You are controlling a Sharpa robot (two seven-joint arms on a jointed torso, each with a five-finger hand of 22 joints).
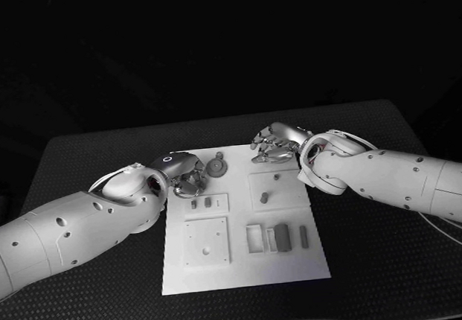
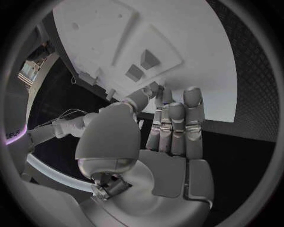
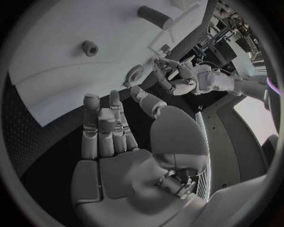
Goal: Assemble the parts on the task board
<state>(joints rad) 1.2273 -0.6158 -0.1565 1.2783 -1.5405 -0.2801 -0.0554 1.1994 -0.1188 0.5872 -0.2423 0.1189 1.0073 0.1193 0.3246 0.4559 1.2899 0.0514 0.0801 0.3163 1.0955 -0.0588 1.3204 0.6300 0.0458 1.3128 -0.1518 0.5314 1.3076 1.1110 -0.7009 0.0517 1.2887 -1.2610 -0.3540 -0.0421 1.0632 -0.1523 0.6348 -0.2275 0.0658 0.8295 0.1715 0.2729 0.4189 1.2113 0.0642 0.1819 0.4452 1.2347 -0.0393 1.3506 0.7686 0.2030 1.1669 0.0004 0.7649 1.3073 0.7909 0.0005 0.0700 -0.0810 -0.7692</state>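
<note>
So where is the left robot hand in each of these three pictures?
Head view: left robot hand at the board's far left corner, beside a round part.
Left wrist view: the hand rises in the middle, board beyond.
Right wrist view: it sits across the board, by the round part.
Shared landmark: the board.

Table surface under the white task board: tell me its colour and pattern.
The black table has a fine dotted, mesh-like texture, clearest in the head view beside the white task board.
</note>
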